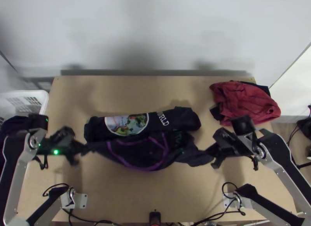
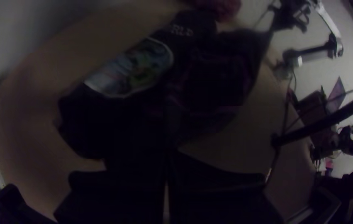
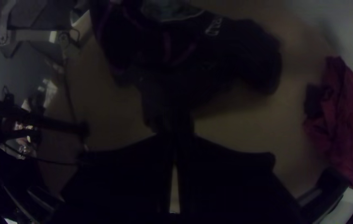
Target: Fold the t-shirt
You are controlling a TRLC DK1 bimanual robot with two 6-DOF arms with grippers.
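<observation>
A dark t-shirt [image 1: 140, 127] with a round globe print and purple lines lies folded and partly bunched across the table's middle. At its left end my left gripper [image 1: 86, 149] is shut on the near layer. On the other side my right gripper [image 1: 211, 151] is shut on that layer's right corner, and the cloth is drawn out between the two. In the left wrist view the left gripper [image 2: 168, 159] pinches dark cloth of the t-shirt [image 2: 114, 112]. The right wrist view has the right gripper [image 3: 175, 139] closed on the t-shirt's [image 3: 209, 62] dark edge.
A red garment [image 1: 245, 99] with darker cloth lies heaped at the table's back right. At the left edge stands a white basket [image 1: 42, 97] with dark cloth inside. Bare wood [image 1: 132, 195] lies in front of the shirt, and cables run along the near edge.
</observation>
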